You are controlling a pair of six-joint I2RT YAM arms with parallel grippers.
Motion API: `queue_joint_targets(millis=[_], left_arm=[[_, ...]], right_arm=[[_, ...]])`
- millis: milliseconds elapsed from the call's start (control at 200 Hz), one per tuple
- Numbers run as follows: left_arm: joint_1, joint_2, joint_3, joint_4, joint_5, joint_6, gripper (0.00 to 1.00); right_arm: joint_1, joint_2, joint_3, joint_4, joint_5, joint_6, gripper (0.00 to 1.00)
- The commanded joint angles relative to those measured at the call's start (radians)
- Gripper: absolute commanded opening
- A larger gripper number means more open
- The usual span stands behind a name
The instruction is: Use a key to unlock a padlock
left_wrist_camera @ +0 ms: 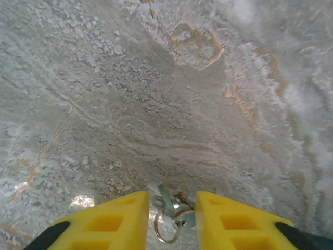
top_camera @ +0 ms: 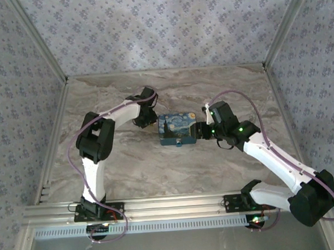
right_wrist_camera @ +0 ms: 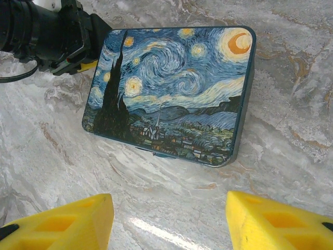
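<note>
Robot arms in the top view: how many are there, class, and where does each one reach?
2. The left arm reaches to the left side of the blue box; the right arm reaches to its right side.

Two hands, one painted box, one key ring

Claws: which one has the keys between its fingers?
The left claw: the keys lie on the table between its yellow fingers. The right claw is open toward the painted box, with bare table between.

White arms, black joints, purple cables, yellow jaws.
</note>
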Motion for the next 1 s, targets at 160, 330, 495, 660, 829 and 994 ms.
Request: queue_joint_targets(millis=[160, 330, 495, 660, 829, 994], left_arm=[[0.007, 0.014, 0.012, -0.027, -0.007, 0.011, 0.04], [0.007, -0.028, -0.004, -0.028, -0.01, 0.035, 0.0], [0.007, -0.108, -0.007, -0.039, -0.014, 0.079, 0.0], [0.004, -0.229, -0.018, -0.029, 0.013, 0.134, 0.0], [-0.011, -0.381, -0.059, 0.045, 0.087, 0.198, 0.0], [-0.038, -0.563, -0.175, 0.263, 0.215, 0.248, 0.0]], right_arm=[[-0.016, -0.02, -0.008, -0.032, 0.004, -0.015, 0.61], [-0.02, -0.01, -0.015, -0.015, 0.006, -0.014, 0.61], [-0.02, -0.009, -0.016, 0.005, 0.009, -0.012, 0.61], [-0.021, -0.02, -0.022, 0.05, -0.032, -0.006, 0.61], [-0.034, -0.044, -0.03, 0.132, -0.124, 0.019, 0.6], [-0.075, -0.069, -0.034, 0.282, -0.257, 0.087, 0.59]])
